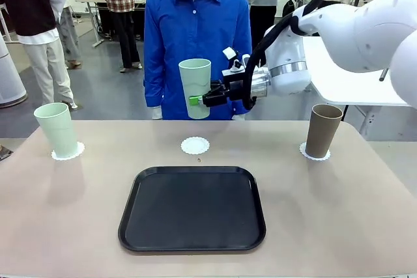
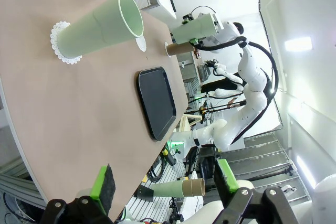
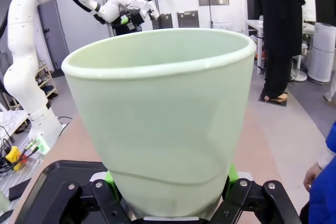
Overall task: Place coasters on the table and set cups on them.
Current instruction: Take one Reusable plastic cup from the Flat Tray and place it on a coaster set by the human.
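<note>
Currently on the table (image 1: 339, 226): three paper coasters, two cups, one black tray.

Item, left coaster (image 1: 77, 153): white, lacy-edged, near the table's left far edge. A mint cup (image 1: 57, 129) stands upright on it. In the left wrist view this cup (image 2: 100, 27) appears sideways on the same coaster (image 2: 60, 51).

Item, middle coaster (image 1: 195, 145): lies bare on the table, just beyond the far edge of the tray. A small dark speck lies on the table between it and the tray.

Item, right coaster (image 1: 306, 153): carries the brown cup (image 1: 323, 130), upright, near the table's right far edge.

Item, second mint cup (image 1: 195, 87): held in the air above the middle coaster, upright, well clear of the tabletop, in front of a person in a blue shirt (image 1: 195, 37) who stands at the far side.

Item, right gripper (image 1: 199, 100): reaches in from the right side, fingers clamped on the lower half of the second mint cup. The right wrist view shows this cup (image 3: 163, 124) close up, its base wedged between green pads (image 3: 231, 174).

Item, left gripper (image 2: 164, 186): jaws spread wide, nothing between them; it hangs beside the table edge, apart from every cup.

Item, tray (image 1: 192, 208): black, rectangular with rounded corners, centred on the near half of the table, nothing on it.
</note>
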Controlling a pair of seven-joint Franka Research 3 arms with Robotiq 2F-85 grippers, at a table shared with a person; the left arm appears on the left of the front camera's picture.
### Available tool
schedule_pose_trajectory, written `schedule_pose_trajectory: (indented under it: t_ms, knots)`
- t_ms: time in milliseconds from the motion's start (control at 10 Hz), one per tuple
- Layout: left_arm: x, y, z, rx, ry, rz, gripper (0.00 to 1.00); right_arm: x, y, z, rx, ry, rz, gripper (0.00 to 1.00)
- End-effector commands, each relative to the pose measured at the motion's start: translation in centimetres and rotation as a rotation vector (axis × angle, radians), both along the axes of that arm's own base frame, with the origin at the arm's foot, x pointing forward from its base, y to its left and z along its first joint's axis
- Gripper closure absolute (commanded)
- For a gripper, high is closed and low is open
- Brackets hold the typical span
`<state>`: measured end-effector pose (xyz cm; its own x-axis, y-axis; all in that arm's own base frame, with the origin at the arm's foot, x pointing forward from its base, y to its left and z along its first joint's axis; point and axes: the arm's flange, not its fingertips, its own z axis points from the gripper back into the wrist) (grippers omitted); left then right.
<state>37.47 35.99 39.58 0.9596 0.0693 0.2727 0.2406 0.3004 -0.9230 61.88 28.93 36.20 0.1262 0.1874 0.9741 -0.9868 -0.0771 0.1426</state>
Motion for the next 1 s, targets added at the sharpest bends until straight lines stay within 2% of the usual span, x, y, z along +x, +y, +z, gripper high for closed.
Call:
schedule_pose_trajectory:
  t_ms: [0,100,600,700,900]
  knots:
    - [0.0,0.0,0.1,0.009,0.001,0.006,0.0,1.9,0.8,-0.2,-0.022,0.034,-0.006,0.76]
    - [0.0,0.0,0.1,0.009,0.001,0.006,0.0,0.0,0.0,0.0,0.0,0.0,0.0,0.76]
    - [0.0,0.0,0.1,0.009,0.001,0.006,0.0,0.0,0.0,0.0,0.0,0.0,0.0,0.76]
    - [0.0,0.0,0.1,0.009,0.001,0.006,0.0,0.8,0.3,-0.1,0.005,0.009,-0.005,0.18]
    - [0.0,0.0,0.1,0.009,0.001,0.006,0.0,0.8,0.1,-0.8,0.034,-0.055,0.055,0.18]
